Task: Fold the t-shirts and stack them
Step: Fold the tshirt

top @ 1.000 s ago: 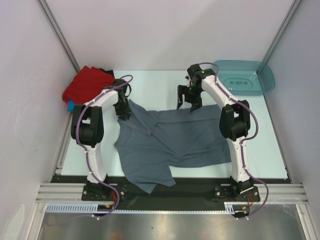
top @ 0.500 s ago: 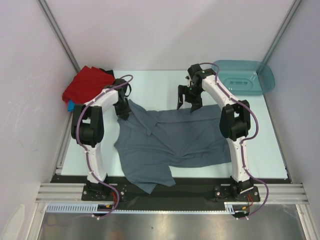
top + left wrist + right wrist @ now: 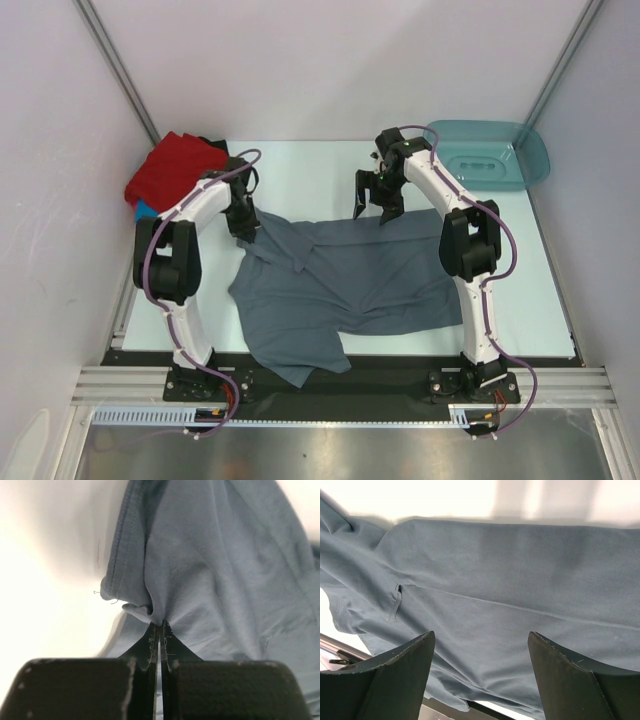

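The slate grey-blue t-shirt lies spread and rumpled across the middle of the surface in the overhead view. Its lower left part spills over the near edge toward the bottom of the frame. It looks light, thin and limp. I'd expect it to drape and wrinkle rather than keep any shape, to drag along when pulled, and to slip out of a shallow pinch. A hemmed edge or corner therefore seems the best place to take it. The left jaws are closed on just such a spot, a bunched fold beside the stitched hem at the shirt's upper left corner. The right jaws stand wide apart over the shirt's upper edge near the frame's centre, gripping nothing. A red shirt sits heaped in the upper left, and a teal tub in the upper right.
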### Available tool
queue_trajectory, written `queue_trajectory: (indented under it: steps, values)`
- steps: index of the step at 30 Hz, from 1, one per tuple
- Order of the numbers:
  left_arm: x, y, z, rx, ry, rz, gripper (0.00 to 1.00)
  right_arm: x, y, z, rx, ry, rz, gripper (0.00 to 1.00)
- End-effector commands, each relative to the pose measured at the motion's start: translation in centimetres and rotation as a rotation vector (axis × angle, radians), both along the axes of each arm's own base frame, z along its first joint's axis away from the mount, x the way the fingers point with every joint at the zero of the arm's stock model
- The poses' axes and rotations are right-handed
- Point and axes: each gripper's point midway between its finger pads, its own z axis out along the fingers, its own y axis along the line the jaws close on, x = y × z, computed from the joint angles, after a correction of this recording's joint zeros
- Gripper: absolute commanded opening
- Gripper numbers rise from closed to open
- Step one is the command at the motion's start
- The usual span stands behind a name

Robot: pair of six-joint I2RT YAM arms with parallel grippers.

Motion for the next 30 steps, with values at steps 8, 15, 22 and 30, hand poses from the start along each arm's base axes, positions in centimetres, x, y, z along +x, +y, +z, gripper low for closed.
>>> queue_trajectory:
  steps: [8, 15, 22, 30]
  values:
    - [-3.5, -0.7, 0.8, -0.053, 0.067, -0.020, 0.08, 0.6, 0.9, 0.4, 0.036, -0.007, 0.013, 0.82]
    - [-1.9, -0.7, 2.2, -0.045, 0.007, -0.036, 0.57, 0.8, 1.1, -1.4, 0.024, 0.020, 0.029, 0.81]
    - [3.9, -1.7, 6.7, -0.066, -0.130, -0.078, 0.58, 1.0, 1.2, -1.9, 0.014, 0.013, 0.036, 0.81]
    - [7.9, -4.6, 7.7, -0.182, -0.169, -0.146, 0.59, 1.2, 1.1, -2.6, 0.003, 0.025, 0.040, 0.81]
